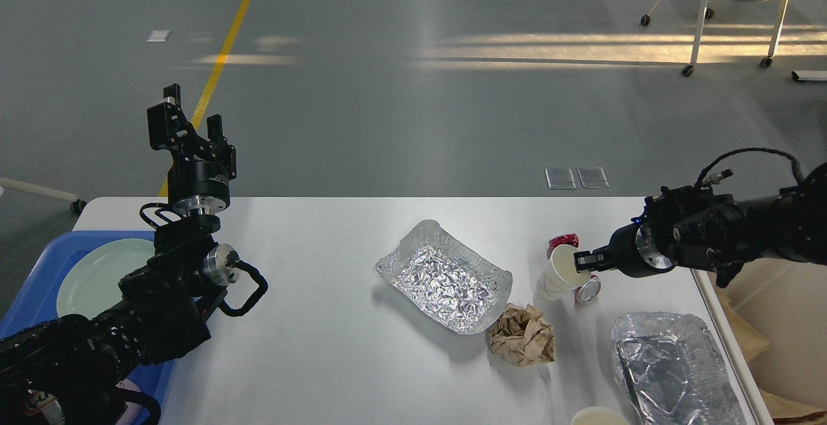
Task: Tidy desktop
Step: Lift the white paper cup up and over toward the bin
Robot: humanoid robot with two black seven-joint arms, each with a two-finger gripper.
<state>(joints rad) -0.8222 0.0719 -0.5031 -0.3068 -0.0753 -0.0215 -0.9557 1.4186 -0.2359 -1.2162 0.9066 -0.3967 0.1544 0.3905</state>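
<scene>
White paper cup (pixel 561 273) pinched at its rim by right gripper (pixel 583 261), right of crumpled foil tray (pixel 444 276) on desktop (pixel 323 321), left gripper (pixel 192 110) raised far left, fingers spread, nothing held

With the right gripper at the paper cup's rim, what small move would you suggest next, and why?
Probably lift the paper cup straight up. The right gripper appears to pinch its rim, the cup leans, and a red can crowds close beside it on the desktop; rising first should avoid knocking the can.
</scene>
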